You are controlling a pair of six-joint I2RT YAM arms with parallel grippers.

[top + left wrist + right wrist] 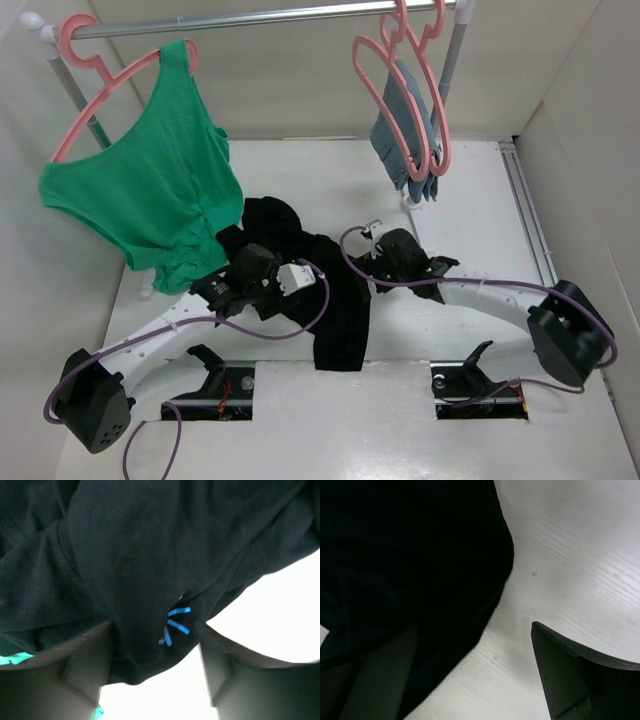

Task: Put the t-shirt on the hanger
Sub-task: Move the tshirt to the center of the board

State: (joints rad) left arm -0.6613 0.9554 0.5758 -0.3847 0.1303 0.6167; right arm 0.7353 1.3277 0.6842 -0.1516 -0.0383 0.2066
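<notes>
Work is barely begun: the t-shirt (pixel 345 310) lies crumpled mid-frame on the table (pixel 480 200), and the hanger (pixel 443 125) hangs bare, as far as you can tell, from the rail (pixel 250 18) at upper right. Your left gripper (pixel 155 650) is spread wide around a fold without pinching it. Your right gripper (pixel 474 630) gapes at the cloth's edge, holding nothing.

Sprawled on the white surface (pixel 470 190), between the two arms: black soft cloth t-shirt (pixel 340 310). At its left edge, left pincer (pixel 155 675), cloth between the spread fingers. At its right edge, right pincer (pixel 475 675), cloth by the left finger only. Behind and above, metal rail (pixel 250 18). At the rail's left end, green cloth tank top (pixel 150 190) on a pink plastic hanger (pixel 100 75). At the right end, large pink triangular plastic hanger (pixel 438 110) just beside a like hanger (pixel 375 85). On one of that pair, unclear which: small blue-grey cloth garment (pixel 395 135).
</notes>
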